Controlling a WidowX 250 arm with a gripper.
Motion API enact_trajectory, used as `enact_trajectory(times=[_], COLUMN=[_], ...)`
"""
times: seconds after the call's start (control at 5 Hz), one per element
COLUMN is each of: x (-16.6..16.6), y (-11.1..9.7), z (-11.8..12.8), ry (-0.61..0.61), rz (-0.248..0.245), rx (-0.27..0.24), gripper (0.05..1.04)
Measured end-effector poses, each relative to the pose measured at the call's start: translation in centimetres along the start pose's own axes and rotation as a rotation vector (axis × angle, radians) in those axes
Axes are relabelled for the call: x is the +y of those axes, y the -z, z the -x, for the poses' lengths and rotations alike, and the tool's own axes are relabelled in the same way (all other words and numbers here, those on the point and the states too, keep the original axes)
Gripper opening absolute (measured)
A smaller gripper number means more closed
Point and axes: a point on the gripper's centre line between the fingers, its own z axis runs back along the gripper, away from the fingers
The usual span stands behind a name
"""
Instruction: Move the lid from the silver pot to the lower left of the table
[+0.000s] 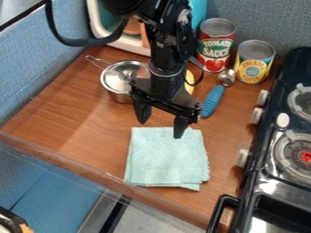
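One lid [115, 78] on silver pot [121, 97], upper left of spread fingers [143, 113].

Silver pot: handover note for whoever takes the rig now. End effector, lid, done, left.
End effector: open, nothing held, hanging over the table around the far edge of the folded light-green cloth.
Lid: on the silver pot, upper left of the table.
Done: no part of the lid move.
Left: grip lid, lift it off, set it down at the table's lower left.
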Motion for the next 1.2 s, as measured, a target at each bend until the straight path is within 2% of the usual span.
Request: enact_trajectory(times=[0.2,0.6,1.0,1.2], x=[0.0,5.6,10.1,12.4], y=[0.8,0.1,2.2,3.4], z=[0.4,-4.9,-9.6,-10.1], ry=[-0.001,-0.104,-0.109,-0.142], rz=[0.001,0.021,-0.012,-0.034], rx=[0.033,-0.024,-0.010,0.011], gripper=[1.000,1.000,1.000,1.000])
